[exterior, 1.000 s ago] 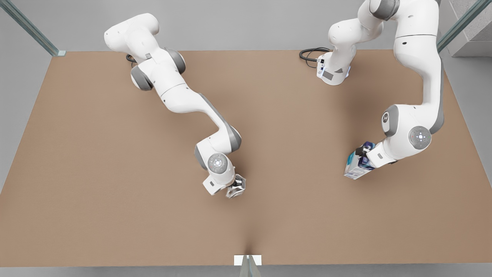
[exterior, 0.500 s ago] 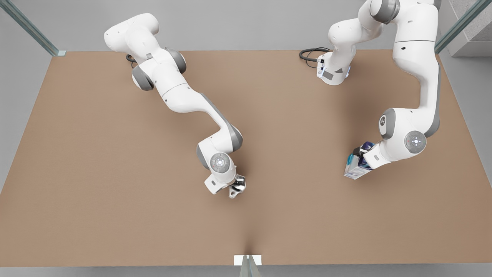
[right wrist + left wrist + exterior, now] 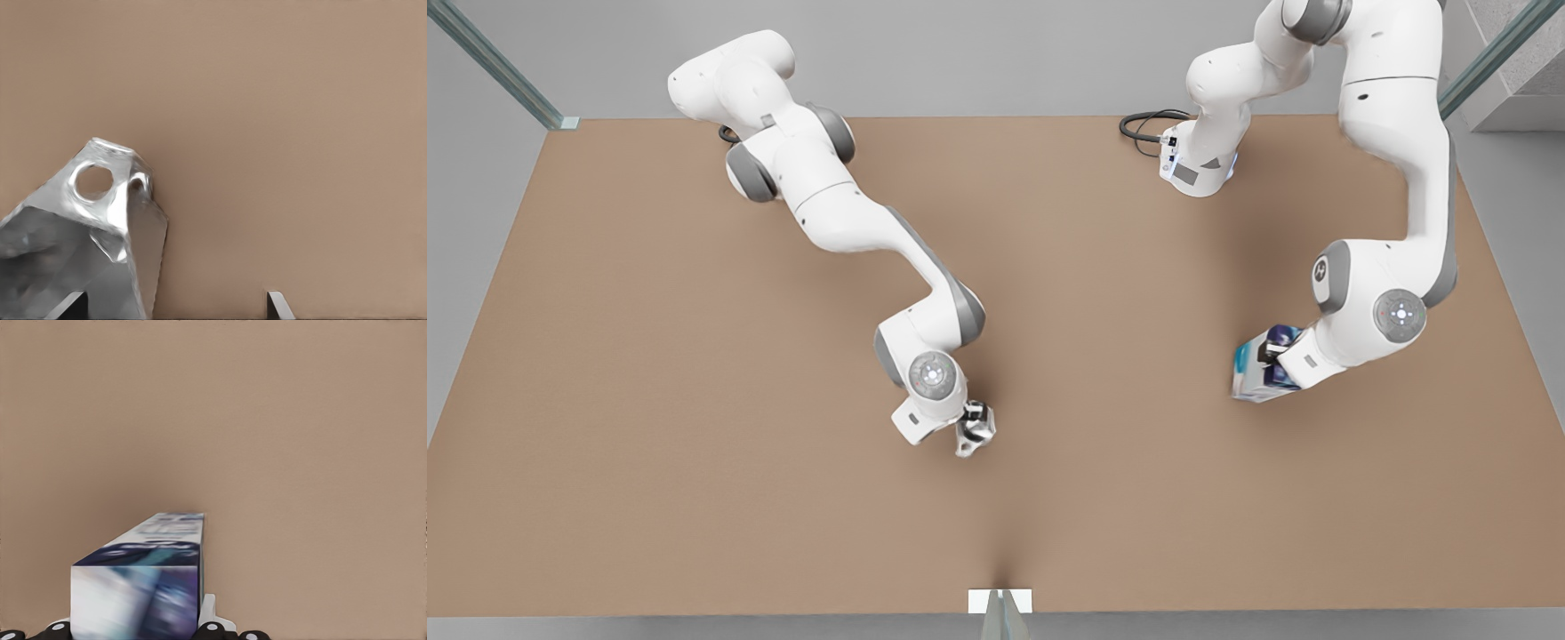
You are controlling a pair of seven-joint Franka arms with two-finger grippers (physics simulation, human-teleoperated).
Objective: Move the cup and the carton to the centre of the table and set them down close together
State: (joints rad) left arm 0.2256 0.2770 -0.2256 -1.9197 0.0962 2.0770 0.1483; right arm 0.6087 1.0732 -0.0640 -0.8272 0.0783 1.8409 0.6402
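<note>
The pale grey faceted cup (image 3: 975, 431) is near the table's middle, under the wrist of the arm on the front view's left. In the right wrist view the cup (image 3: 87, 233) leans off to one side against one fingertip (image 3: 72, 305). The other fingertip (image 3: 276, 303) stands well apart from it, so my right gripper (image 3: 971, 425) is open. On the front view's right, my left gripper (image 3: 1270, 357) is shut on the blue, teal and white carton (image 3: 1252, 378), held tilted low over the table (image 3: 649, 356). The carton (image 3: 143, 580) juts out between the fingers.
A small white tab (image 3: 1000, 601) marks the near long edge of the table. The two arm bases stand at the far edge, with a black cable (image 3: 1143, 124) beside the one on the front view's right. Bare tabletop separates cup and carton.
The cup now looks narrower and darker than one second ago, and the wrist above it drew back slightly. The arm with the carton shifted it a little toward the front view's right.
</note>
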